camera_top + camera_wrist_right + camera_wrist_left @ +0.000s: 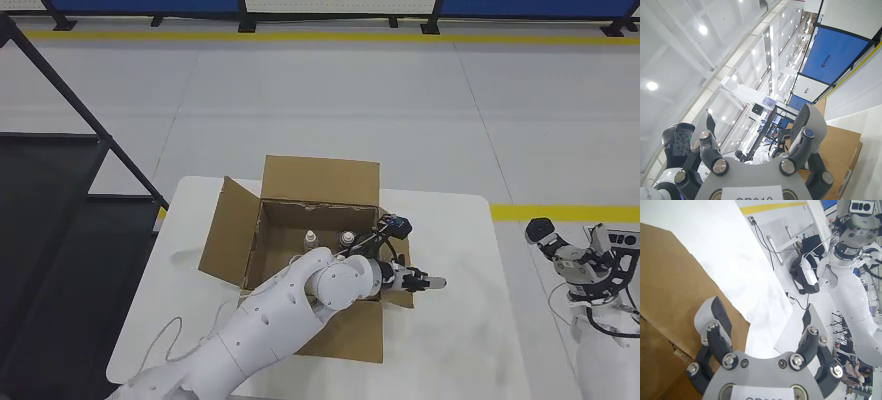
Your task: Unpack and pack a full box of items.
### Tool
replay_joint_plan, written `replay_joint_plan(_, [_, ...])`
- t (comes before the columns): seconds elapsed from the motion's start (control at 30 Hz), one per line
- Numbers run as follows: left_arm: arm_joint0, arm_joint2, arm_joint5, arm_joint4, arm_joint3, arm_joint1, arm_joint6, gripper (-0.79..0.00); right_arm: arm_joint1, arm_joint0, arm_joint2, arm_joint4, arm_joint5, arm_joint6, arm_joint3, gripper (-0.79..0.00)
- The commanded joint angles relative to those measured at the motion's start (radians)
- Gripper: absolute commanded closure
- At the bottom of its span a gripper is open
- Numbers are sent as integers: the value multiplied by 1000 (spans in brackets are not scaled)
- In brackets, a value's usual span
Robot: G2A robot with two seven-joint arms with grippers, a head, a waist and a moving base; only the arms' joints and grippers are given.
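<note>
Box (pixel 320 178) stands open on the table (pixel 455 330), bottles (pixel 311 238) still inside — unpacking looks barely begun, repacking all ahead. Left gripper (pixel 762 308) over the side flap, fingers spread, empty. Right gripper (pixel 757 111) off-table — spread, empty.

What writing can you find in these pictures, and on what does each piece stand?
Label on the left gripper: cut off.
Label on the right gripper: cut off.
Logo on the blue panel: a brand, left unquoted.
Sticker on the box: too small.
Tag on the right arm: one character, unquoted.
</note>
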Motion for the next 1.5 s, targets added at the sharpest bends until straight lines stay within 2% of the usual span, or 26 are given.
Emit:
replay_joint_plan(0.0, [-6,0,1,4,23,-10,-5,-785,1,16,-10,-3,6,6,13,-785])
replay_joint_plan(0.13, [-6,-12,-9,6,40,-19,-18,-785,3,37,-29,-8,8,8,26,-785])
replay_joint_plan(0.2, [-2,-29,-23,2,28,-17,-19,-785,3,44,-36,-6,7,6,31,-785])
replay_joint_plan(0.27, [5,-50,-30,17,-8,-10,-15,-785,4,56,-37,-11,12,-45,48,-785])
replay_joint_plan(0.4, [48,-113,-2,88,-142,22,2,-785,7,81,-51,-48,40,-102,35,-785])
replay_joint_plan(0.53, [134,-223,21,155,-326,74,-23,-785,10,96,-71,-87,56,-126,6,-785])
replay_joint_plan(0.67, [264,-383,36,213,-538,131,-53,-785,11,110,-103,-167,51,-172,-47,-785])
replay_joint_plan(0.83, [461,-627,57,273,-803,194,-113,-785,9,122,-169,-364,42,-315,-157,-785])
replay_joint_plan(1.03, [696,-941,19,233,-1014,240,-126,-785,1,138,-302,-640,107,-429,-313,-785])
replay_joint_plan(1.23, [908,-1228,-69,77,-1101,261,-103,-785,-23,178,-513,-930,206,-529,-418,-785])
replay_joint_plan(1.37, [1021,-1379,-136,-44,-1089,268,-91,-785,-46,227,-669,-1150,302,-624,-427,-785])
replay_joint_plan(1.47, [1092,-1461,-188,-129,-1064,271,-95,-785,-67,270,-787,-1284,395,-640,-400,-785])
